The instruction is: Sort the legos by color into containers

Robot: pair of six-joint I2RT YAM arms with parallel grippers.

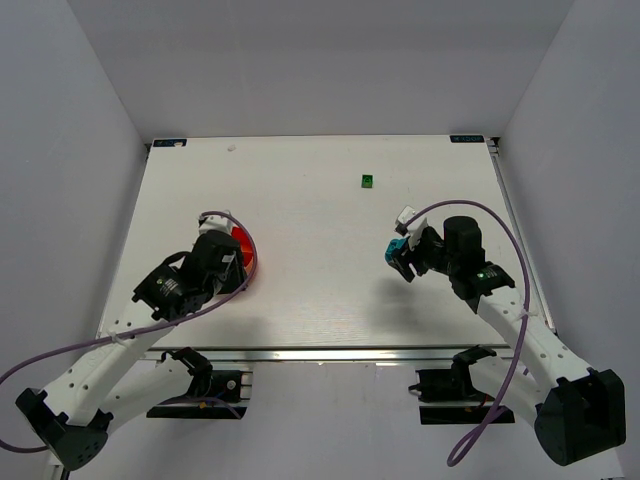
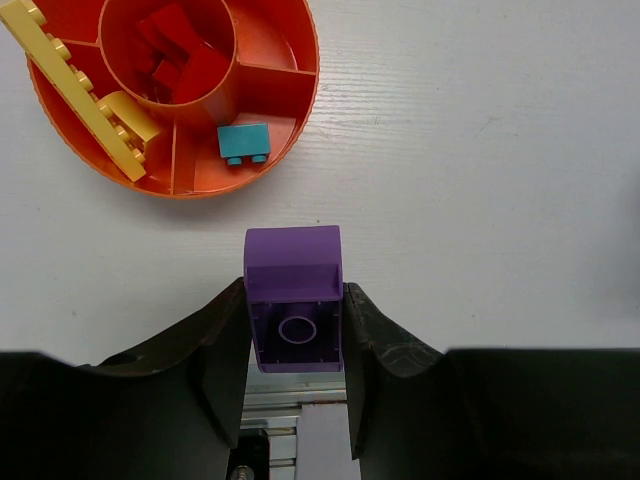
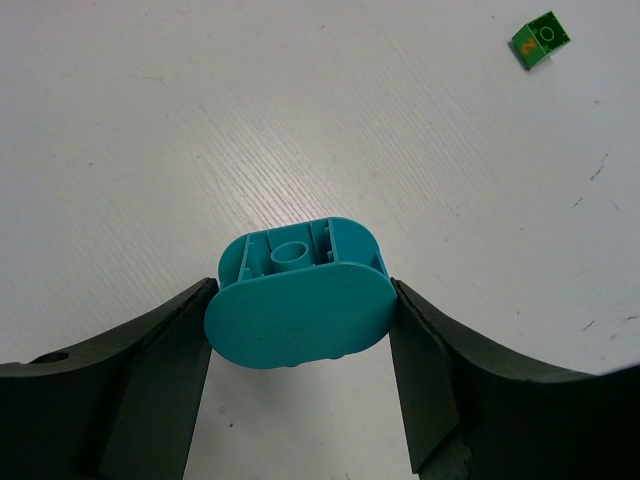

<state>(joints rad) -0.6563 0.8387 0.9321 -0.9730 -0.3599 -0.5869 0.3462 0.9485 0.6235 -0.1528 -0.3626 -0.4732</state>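
My left gripper is shut on a purple lego, held well above the table a short way in front of the orange round container. The container's middle cup holds red legos. Its outer sections hold yellow flat legos and a teal lego. In the top view the container shows partly under the left wrist. My right gripper is shut on a large rounded teal lego, above the table's right half. A green lego lies alone further back.
The white table ends at a metal rail along its near edge, seen just under the left fingers. White walls close in the left, right and back sides.
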